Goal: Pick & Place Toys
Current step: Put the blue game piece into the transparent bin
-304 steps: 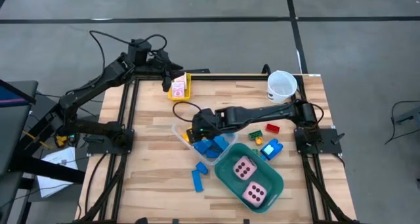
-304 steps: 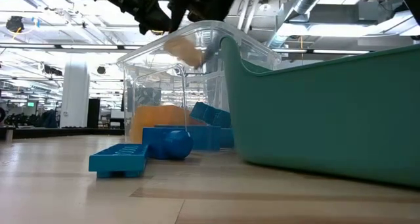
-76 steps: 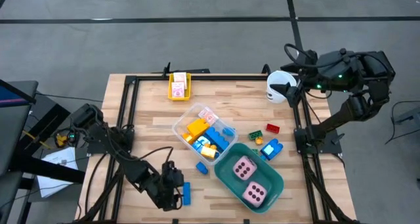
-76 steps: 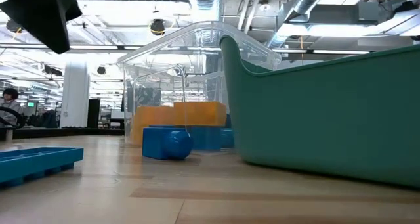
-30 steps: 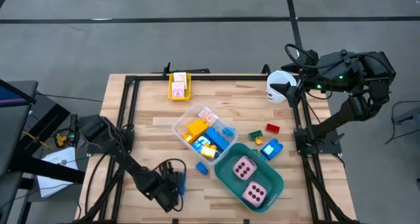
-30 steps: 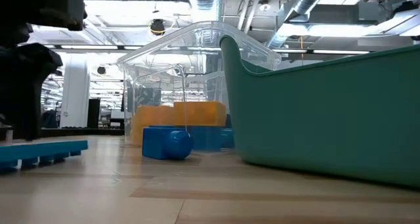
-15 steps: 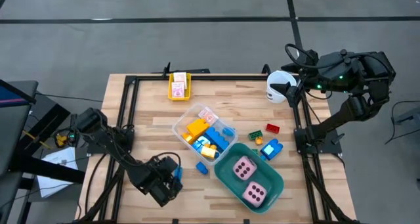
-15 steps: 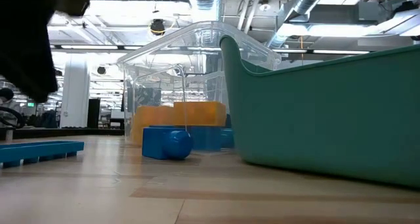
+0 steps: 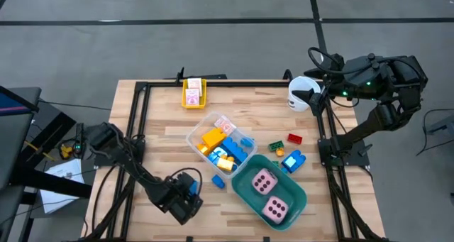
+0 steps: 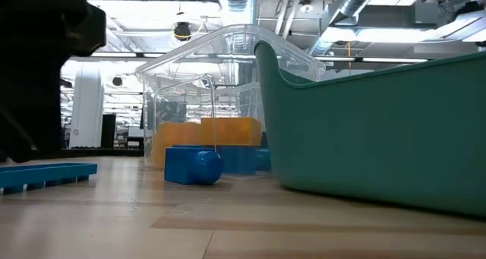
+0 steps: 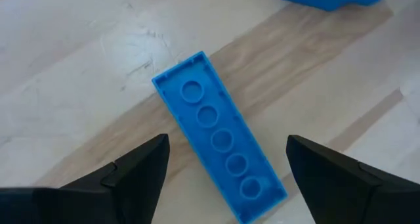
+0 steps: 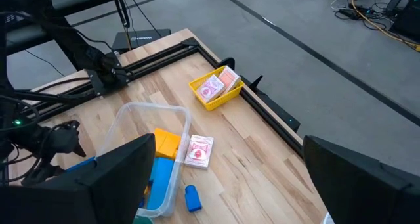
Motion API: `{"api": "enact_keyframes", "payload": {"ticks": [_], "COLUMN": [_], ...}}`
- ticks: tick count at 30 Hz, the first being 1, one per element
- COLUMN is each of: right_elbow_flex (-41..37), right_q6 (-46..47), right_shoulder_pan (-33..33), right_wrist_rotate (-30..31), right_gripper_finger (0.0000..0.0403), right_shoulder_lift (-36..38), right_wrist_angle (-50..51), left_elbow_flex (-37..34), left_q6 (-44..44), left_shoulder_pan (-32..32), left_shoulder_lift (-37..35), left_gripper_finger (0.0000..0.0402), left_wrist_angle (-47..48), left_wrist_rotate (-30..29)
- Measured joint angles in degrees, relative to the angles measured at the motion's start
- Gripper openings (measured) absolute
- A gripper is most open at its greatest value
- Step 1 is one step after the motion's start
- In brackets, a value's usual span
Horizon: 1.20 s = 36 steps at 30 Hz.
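A long blue brick (image 11: 220,138) lies flat on the wood near the table's near-left corner, its round-holed side up. My left gripper (image 11: 226,145) hangs over it, open, one finger on either side and clear of it. The high view shows this gripper (image 9: 189,192) covering most of the brick. In the low view the brick (image 10: 47,174) rests on the table under the dark hand. My right gripper (image 12: 228,145) stands open and raised at the far right, beside the white cup (image 9: 303,93). More bricks lie in a clear tub (image 9: 197,132), and a pink card lies on the wood just outside it.
A teal tub (image 9: 292,199) holds two pink dice. Loose green (image 9: 275,145), red (image 9: 294,138) and blue (image 9: 292,160) bricks lie right of the clear tub, a small blue one (image 9: 218,180) near it. A yellow tray (image 9: 193,93) of cards sits at the far edge.
My left gripper has come across and down to just above the long blue brick, turning on the way. The brick lies on the table further left than it was.
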State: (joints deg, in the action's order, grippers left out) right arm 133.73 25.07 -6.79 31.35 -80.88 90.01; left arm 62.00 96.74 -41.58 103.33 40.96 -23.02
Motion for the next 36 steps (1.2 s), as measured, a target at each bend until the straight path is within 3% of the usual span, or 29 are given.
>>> {"api": "enact_keyframes", "payload": {"ticks": [18,23,29,36], "right_elbow_flex": [0.00,0.00,0.00,-0.02], "right_q6": [0.03,0.03,0.46,0.91], "right_shoulder_pan": [0.00,0.00,0.00,0.02], "right_wrist_rotate": [0.00,0.00,0.53,1.70], "right_gripper_finger": [0.0375,0.0375,0.0375,0.0375], "right_shoulder_lift": [0.00,0.00,0.00,0.00], "right_wrist_angle": [0.01,0.01,0.01,0.01], "left_elbow_flex": [0.31,0.21,-0.03,-0.11], "left_q6": [-0.16,-0.39,-0.42,-7.01], "left_shoulder_pan": [2.73,2.34,2.31,2.45], "left_shoulder_lift": [4.14,3.78,2.89,-2.38], "left_gripper_finger": [0.0300,0.0246,0.0131,0.0125], "left_wrist_angle": [1.20,3.12,3.70,5.01], "left_wrist_rotate": [5.58,6.36,6.58,5.49]}}
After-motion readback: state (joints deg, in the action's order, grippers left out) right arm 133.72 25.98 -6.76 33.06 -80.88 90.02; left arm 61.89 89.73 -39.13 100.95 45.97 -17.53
